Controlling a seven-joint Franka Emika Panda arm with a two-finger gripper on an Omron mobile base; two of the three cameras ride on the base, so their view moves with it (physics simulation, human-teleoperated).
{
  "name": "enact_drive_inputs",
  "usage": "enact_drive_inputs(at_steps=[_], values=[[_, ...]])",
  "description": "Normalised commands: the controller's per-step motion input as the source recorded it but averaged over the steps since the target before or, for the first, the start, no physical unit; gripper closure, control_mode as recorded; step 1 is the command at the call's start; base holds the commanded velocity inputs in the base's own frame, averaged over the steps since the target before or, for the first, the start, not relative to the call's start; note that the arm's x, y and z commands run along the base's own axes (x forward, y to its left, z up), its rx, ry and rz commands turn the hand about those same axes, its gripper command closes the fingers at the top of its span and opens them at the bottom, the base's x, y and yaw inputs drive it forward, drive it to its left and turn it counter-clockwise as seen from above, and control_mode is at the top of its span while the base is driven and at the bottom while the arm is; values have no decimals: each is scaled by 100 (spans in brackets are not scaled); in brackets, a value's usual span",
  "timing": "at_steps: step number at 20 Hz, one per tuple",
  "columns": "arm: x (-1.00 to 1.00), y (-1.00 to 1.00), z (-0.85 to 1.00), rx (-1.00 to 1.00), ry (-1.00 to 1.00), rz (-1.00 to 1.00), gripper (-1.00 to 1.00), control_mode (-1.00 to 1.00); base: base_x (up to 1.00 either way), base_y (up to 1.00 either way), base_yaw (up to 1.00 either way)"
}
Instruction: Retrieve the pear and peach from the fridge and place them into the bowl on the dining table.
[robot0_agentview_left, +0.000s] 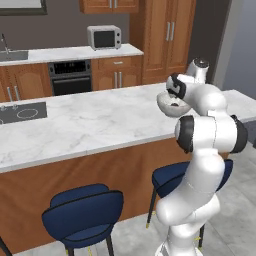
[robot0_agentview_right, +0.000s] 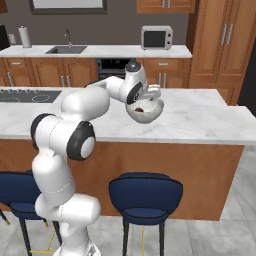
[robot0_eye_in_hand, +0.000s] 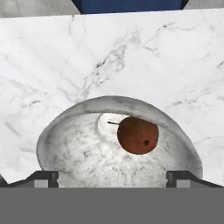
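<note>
The translucent whitish bowl stands on the marble dining table. In it lies one round reddish-brown fruit with a short stem; I cannot tell whether it is the pear or the peach, and the other fruit is out of view. My gripper hovers just above the bowl's near rim, open, its fingertips wide apart with nothing between them. From the base, the bowl sits near the table's right end under my hand. A tall light-grey surface stands at the far right; whether it is the fridge I cannot tell.
Blue stools stand along the table's near side. A cooktop is set into the table's left end. Behind are wooden cabinets, an oven, a microwave and a sink.
</note>
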Motion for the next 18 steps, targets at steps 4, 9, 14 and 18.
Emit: enact_drive_inputs(at_steps=[4,9,14,18], values=[[-100,-22,26,8,-27,16,-100,-100,0,0,0],[-100,0,0,2,-22,14,-100,-100,0,0,0],[-100,0,22,0,-16,13,-100,-100,0,0,0],[-100,11,36,-1,-4,14,-100,-100,0,0,0]])
